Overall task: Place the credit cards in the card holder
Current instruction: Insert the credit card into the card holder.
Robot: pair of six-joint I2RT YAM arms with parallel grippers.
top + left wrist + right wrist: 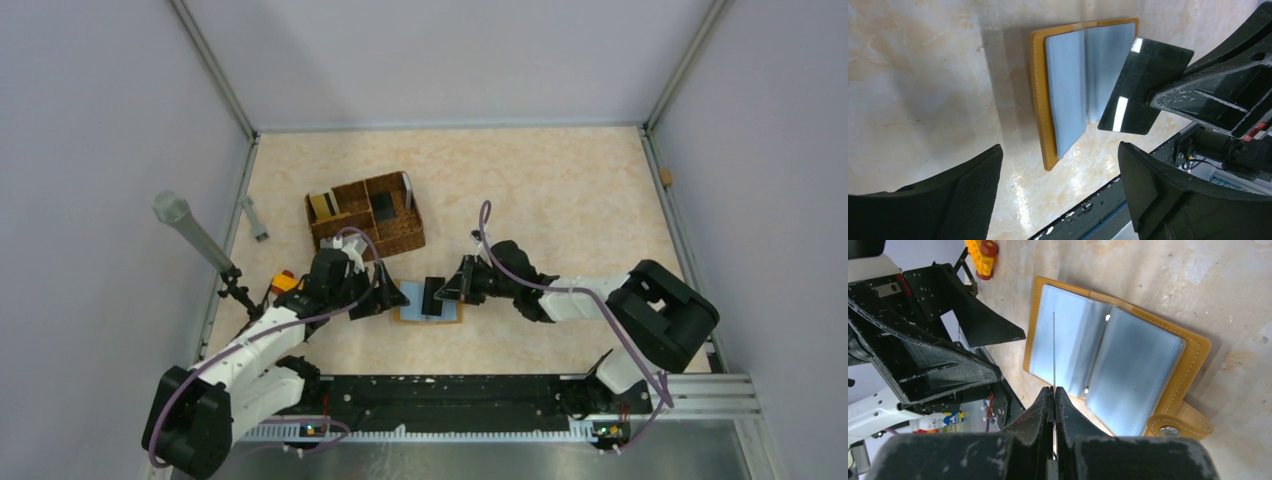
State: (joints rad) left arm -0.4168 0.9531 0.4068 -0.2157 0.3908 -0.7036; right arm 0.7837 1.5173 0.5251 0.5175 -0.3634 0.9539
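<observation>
Pinching a black card (1143,85) over the open wallet (1148,365).
Gripped at the middle of one long edge by the right pincer (1054,390), jaws pressed tight onto it; seen edge-on from that wrist as a thin line over one grey page, and tilted in the left wrist view, with a corner overlapping the grey inside. Touching the wallet or not: impossible to tell. Wallet flat on the table (560,200) between the two arms, orange cover down, grey pockets up, stud tab (1169,430) poking out at one corner. Left pincer (1060,150) spread wide and holding nothing, just beside the wallet. Further back, in the woven basket (400,243), a pale card (322,206) and a dark card (383,207) in separate compartments. Near the left arm, a small orange toy block (283,282).
</observation>
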